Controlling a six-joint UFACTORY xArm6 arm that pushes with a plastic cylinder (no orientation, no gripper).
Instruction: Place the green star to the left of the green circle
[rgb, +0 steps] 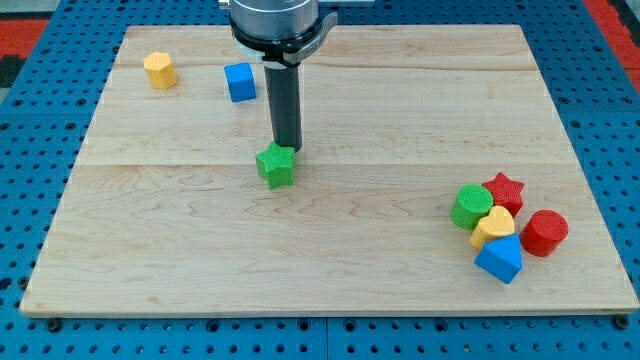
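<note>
The green star (276, 165) lies a little left of the board's middle. My tip (288, 149) stands just behind it, at its upper right edge, touching or nearly touching it. The green circle (470, 207) sits far to the view's right, at the left side of a tight cluster of blocks.
The cluster holds a red star (505, 190), a yellow heart (492, 227), a red cylinder (545, 232) and a blue block (499, 259). A yellow hexagon block (159, 70) and a blue cube (240, 82) sit at the view's top left. The wooden board (200, 250) rests on a blue pegboard.
</note>
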